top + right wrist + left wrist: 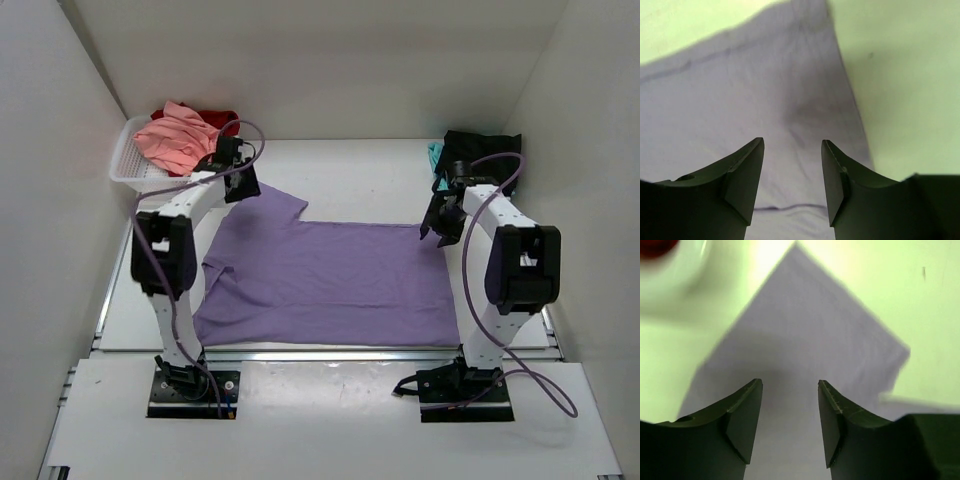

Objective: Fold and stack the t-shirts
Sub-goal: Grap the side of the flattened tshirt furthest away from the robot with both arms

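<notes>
The lavender t-shirt (330,280) lies spread flat on the table (350,170) between the arms, not yet folded. The salmon-pink shirt (175,135) and red shirt (215,118) wait in the basket (125,165), and the black shirt (485,145) and teal shirt (435,155) sit at the far right. The left gripper (790,385) hangs over the far-left sleeve and the right gripper (792,142) over the far-right corner, each with its fingers parted and nothing between them. The wrist views are blurred, so contact with the cloth is uncertain. The likely failures lie in the pinch: the right fingers, close to the edge, could shut on air or a single thin hem and slip. The left could take only the sleeve, so the body lags and the fold skews. Uneven lifting would drag the shirt askew and bunch its near-left side.
</notes>
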{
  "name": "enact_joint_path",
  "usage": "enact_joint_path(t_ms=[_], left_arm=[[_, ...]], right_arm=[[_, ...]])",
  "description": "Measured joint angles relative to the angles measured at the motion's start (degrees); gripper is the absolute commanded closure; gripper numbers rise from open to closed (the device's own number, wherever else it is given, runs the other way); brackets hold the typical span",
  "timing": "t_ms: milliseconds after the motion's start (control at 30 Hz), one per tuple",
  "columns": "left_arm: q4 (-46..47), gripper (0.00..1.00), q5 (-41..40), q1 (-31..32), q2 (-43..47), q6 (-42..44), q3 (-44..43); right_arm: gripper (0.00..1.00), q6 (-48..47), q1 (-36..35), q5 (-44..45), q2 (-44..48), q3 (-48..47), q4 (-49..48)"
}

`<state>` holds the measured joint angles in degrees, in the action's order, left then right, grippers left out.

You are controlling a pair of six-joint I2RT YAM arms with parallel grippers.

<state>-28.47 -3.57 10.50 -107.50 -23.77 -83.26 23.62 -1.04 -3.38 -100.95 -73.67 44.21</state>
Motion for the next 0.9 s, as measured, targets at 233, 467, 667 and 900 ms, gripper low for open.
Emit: enact_joint_path(t_ms=[233, 467, 667, 900], left_arm=[[-2.21, 0.37, -2.89, 0.11, -16.06, 5.42, -15.50], [-5.92, 0.36, -3.93, -0.55, -18.03, 6.80, -14.36], [-7.15, 0.59, -4.70, -0.74, -19.50, 7.08, -14.32], [-8.48, 1.00, -4.37, -1.03, -20.50, 6.93, -16.11]], right_arm=[[0.53, -0.59, 0.68, -0.04, -5.33, -5.55, 0.42], [0.53, -0.92, 0.74, -0.57, -6.69, -6.10, 0.66], [0.54, -0.87, 1.05, -1.46, -10.38, -9.14, 1.09], [0.53, -0.68, 3.10, -0.24, -16.04, -18.01, 2.03]])
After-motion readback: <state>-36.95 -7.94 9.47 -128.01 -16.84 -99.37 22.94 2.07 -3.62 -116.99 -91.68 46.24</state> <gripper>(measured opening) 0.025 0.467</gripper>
